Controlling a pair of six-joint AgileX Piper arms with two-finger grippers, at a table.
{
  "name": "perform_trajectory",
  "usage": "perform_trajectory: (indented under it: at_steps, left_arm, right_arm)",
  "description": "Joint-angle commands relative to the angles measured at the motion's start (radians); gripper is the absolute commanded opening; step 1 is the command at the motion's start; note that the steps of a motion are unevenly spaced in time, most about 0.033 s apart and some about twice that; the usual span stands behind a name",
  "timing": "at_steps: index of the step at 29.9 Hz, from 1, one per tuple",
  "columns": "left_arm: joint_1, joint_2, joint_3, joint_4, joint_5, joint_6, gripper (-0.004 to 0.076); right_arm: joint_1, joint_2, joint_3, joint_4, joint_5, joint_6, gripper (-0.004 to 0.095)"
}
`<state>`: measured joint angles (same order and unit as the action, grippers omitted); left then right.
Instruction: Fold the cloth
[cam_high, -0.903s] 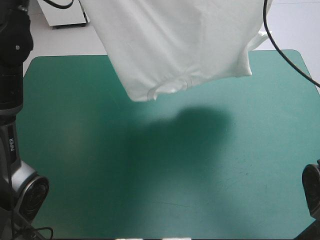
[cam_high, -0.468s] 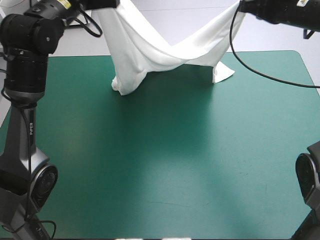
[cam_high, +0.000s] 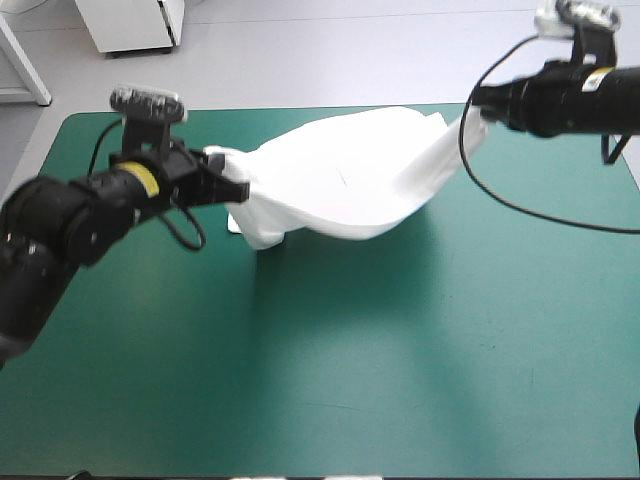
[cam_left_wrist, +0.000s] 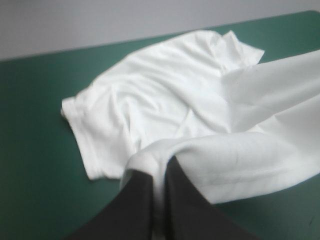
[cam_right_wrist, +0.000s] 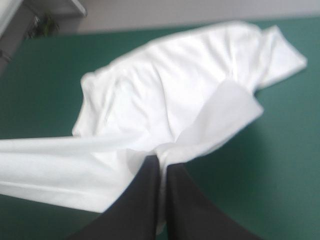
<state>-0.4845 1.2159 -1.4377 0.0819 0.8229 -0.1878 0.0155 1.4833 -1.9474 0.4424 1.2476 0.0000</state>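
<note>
The white T-shirt (cam_high: 335, 180) hangs stretched between both grippers over the far half of the teal-green table (cam_high: 400, 380), its far part lying on the cover. My left gripper (cam_high: 228, 168) is shut on the shirt's left end, well above the table. My right gripper (cam_high: 478, 107) is shut on the right end, slightly higher. In the left wrist view the black fingers (cam_left_wrist: 135, 200) pinch a fold of the T-shirt (cam_left_wrist: 165, 100), with more cloth spread ahead. In the right wrist view the fingers (cam_right_wrist: 145, 200) pinch the T-shirt (cam_right_wrist: 175, 100) the same way.
The near half of the table is bare teal-green cover. A black cable (cam_high: 520, 205) loops from the right wrist over the table's right part.
Both arms have come down and toward me from high above the far edge. The shirt, earlier hanging in the air, now trails onto the table.
</note>
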Motion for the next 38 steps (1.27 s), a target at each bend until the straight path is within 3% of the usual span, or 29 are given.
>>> perform_trajectory:
  at_steps: [1,6,10,18,26,34,36,38]
  left_arm:
    - [-0.001,-0.202,0.275,0.036,-0.101,-0.138,-0.0009]
    - [-0.001,-0.31,0.513,-0.107,0.03,-0.114,-0.0009]
    - [-0.001,-0.327,0.631,-0.304,0.115,-0.01,-0.0009]
    - [-0.001,-0.409,0.825,-0.508,0.256,0.038,-0.0009]
    - [-0.001,-0.603,0.921,-0.493,0.411,-0.068,-0.0009]
    - [-0.001,-0.631,0.942,-0.507,0.399,-0.072,-0.0009]
    - [-0.001,-0.631,0.942,-0.513,0.397,-0.069,-0.0005]
    - [-0.001,-0.631,0.942,-0.536,0.397,-0.061,0.0018]
  right_arm:
    - [-0.003,-0.137,0.335,0.007,-0.03,-0.029,-0.0005]
    - [-0.003,-0.289,0.728,-0.046,-0.035,-0.029,-0.0005]
    - [-0.003,-0.422,0.987,-0.085,-0.031,-0.018,-0.0005]
    - [-0.003,-0.7,1.327,-0.086,-0.03,0.078,-0.0005]
    - [-0.003,-0.867,1.447,-0.034,-0.029,0.161,-0.0005]
    - [-0.003,-0.865,1.447,-0.038,-0.029,0.163,-0.0004]
    - [-0.003,-0.865,1.447,-0.023,-0.029,0.163,0.003]
    - [-0.003,-0.865,1.443,0.018,-0.029,0.152,0.0142]
